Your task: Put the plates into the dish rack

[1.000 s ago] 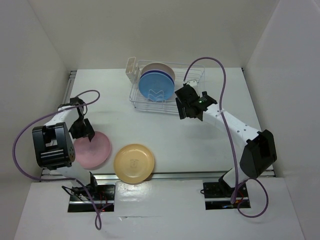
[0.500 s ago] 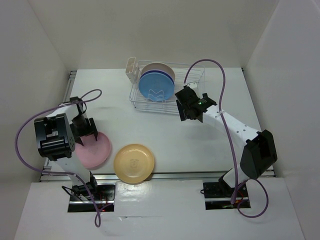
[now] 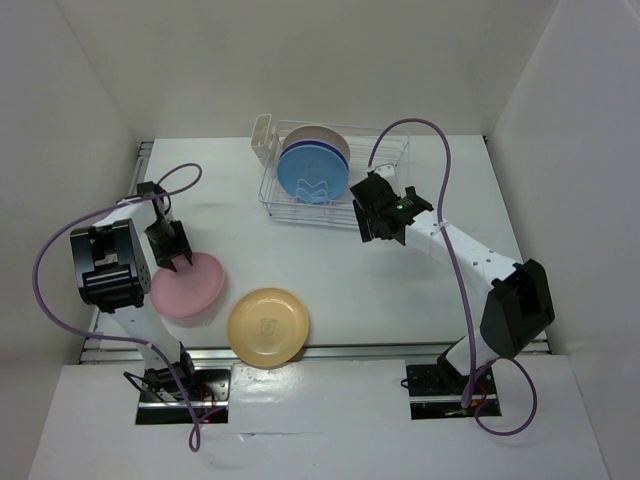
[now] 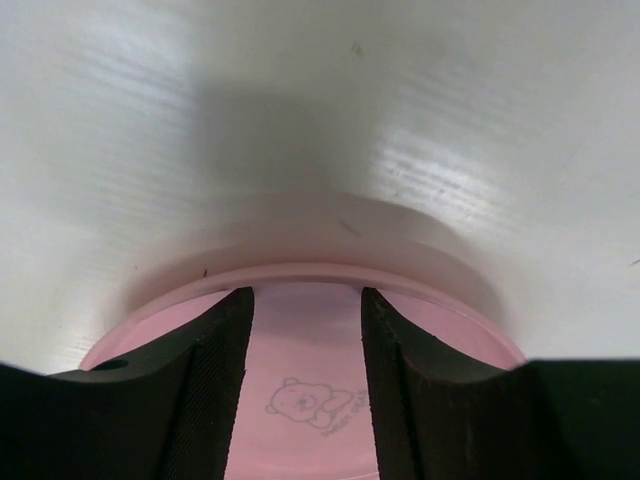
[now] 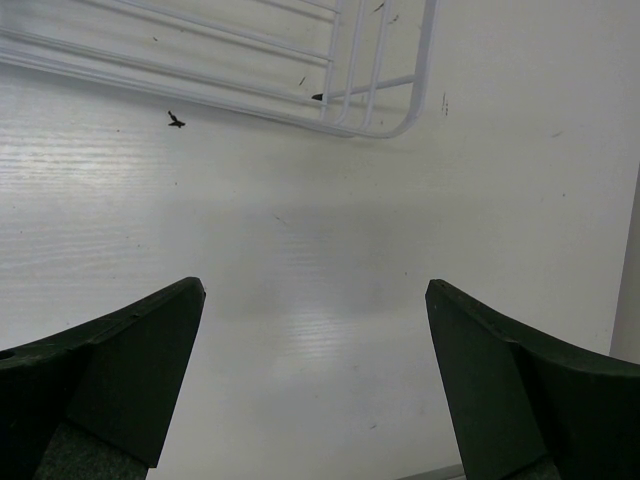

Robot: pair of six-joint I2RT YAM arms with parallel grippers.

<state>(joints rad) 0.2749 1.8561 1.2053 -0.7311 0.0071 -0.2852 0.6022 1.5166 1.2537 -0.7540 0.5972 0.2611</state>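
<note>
Finds the round matte pink plastic plate (image 3: 190,288) lying at the left of the white table (image 3: 300,250), its far-left edge under the left gripper (image 3: 178,262). Sees those jaws set a little apart, the rim crossing the gap between the black fingers (image 4: 200,380); cannot tell contact. Finds the right gripper (image 3: 363,228) spread wide, pinching nothing, over bare table just beside the white wire dish rack (image 3: 390,150). Notes a light blue plate (image 3: 312,172) upright in the rack before a cream plate (image 3: 325,135), and a yellow-orange plate (image 3: 268,326) flat near the front edge.

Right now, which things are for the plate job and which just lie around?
Job: pink round plastic plate, yellow-orange round plastic plate, light blue plate, cream plate, white wire dish rack.
Not needed: small white cutlery holder, purple cables.
</note>
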